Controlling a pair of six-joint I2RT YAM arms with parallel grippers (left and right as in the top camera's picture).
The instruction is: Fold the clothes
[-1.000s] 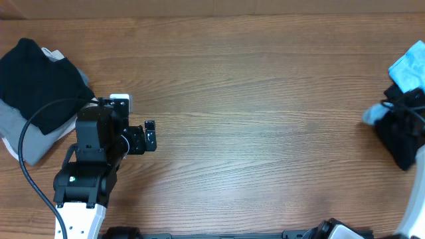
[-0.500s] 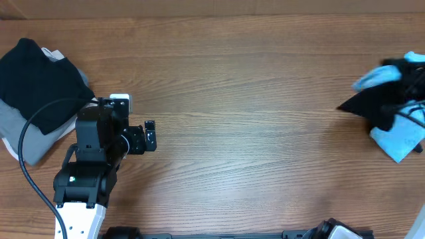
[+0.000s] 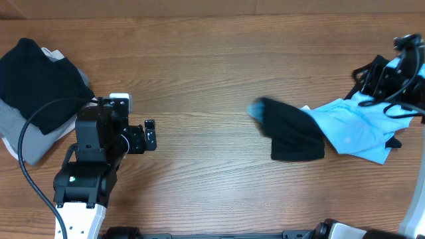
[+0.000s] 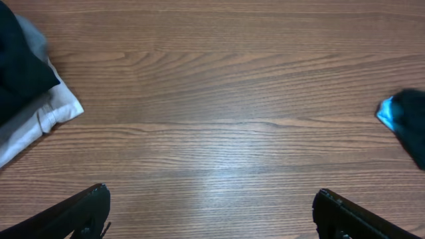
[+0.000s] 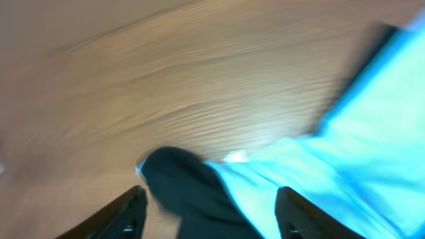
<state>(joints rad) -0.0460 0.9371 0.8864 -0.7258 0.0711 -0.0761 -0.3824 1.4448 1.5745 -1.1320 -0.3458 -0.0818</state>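
A light blue T-shirt (image 3: 352,129) lies spread on the table at the right, its left end under a black garment (image 3: 292,133). Blurred in the right wrist view, the black garment (image 5: 192,192) and blue T-shirt (image 5: 345,172) lie below and between my fingers. My right gripper (image 3: 375,76) (image 5: 209,212) hangs over the shirt's far right end, jaws wide apart, gripping nothing that I can see. My left gripper (image 3: 151,135) (image 4: 211,206) stands open over bare wood at the left. A tip of the black garment (image 4: 408,123) shows at the left wrist view's right edge.
A pile of clothes sits at the far left: a black piece (image 3: 36,79) on a grey one (image 3: 40,136) and a white one (image 3: 10,146). Its white edge (image 4: 46,116) shows in the left wrist view. Wood table (image 3: 212,73) runs between both arms.
The right arm swung the bunched blue and black clothes in from the right edge and its jaws opened; the clothes now lie spread towards the centre. The left arm has not moved.
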